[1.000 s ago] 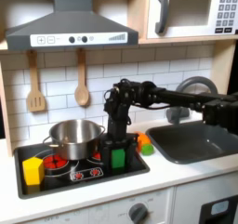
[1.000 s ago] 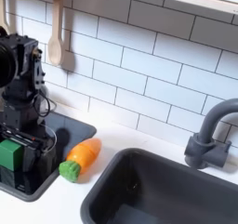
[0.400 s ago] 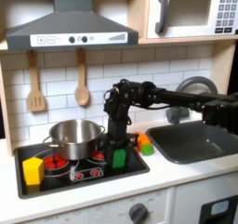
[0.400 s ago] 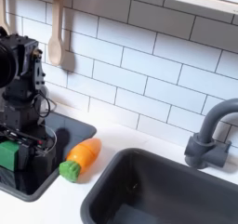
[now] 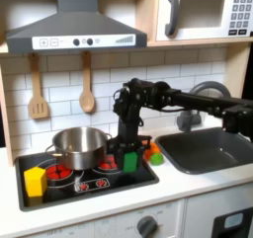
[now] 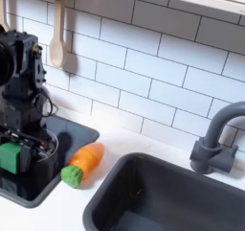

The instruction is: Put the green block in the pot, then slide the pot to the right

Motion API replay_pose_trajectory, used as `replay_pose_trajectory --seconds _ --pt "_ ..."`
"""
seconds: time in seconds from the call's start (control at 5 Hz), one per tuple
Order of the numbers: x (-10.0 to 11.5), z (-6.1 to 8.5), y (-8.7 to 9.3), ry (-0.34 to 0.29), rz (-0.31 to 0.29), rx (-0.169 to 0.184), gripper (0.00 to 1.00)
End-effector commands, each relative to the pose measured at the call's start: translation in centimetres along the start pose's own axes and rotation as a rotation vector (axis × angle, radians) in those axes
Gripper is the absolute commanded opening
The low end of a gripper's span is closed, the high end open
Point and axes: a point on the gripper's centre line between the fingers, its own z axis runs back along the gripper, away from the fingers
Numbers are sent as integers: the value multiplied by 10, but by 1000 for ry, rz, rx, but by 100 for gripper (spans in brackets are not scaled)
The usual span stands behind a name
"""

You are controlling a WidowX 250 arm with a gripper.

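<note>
1. Yellow block (image 5: 35, 180) sits at the stove's front, at first exterior view's left; not part of task.
2. Hand (image 5: 127, 153) is closed on the green block (image 5: 129, 162), block low over the stovetop (image 5: 99, 188), just beside pot.
3. Pot (image 5: 79, 146) stands behind, w/ nothing seen inside.
4. Judgement: early stage. Block grasped but not in pot; drop-in & slide both left.

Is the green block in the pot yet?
No, in the first exterior view the green block is held low over the stovetop beside the pot, at the gripper.
</note>
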Motion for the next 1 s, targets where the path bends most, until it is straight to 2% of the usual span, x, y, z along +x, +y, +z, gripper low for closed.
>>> replay_pose_trajectory --seconds 0.0,0.4,0.8 --pt "3 30 12 -42 5 -5 0" --pt "18 53 21 -118 29 -9 0" --pt "37 85 41 -237 108 31 0"
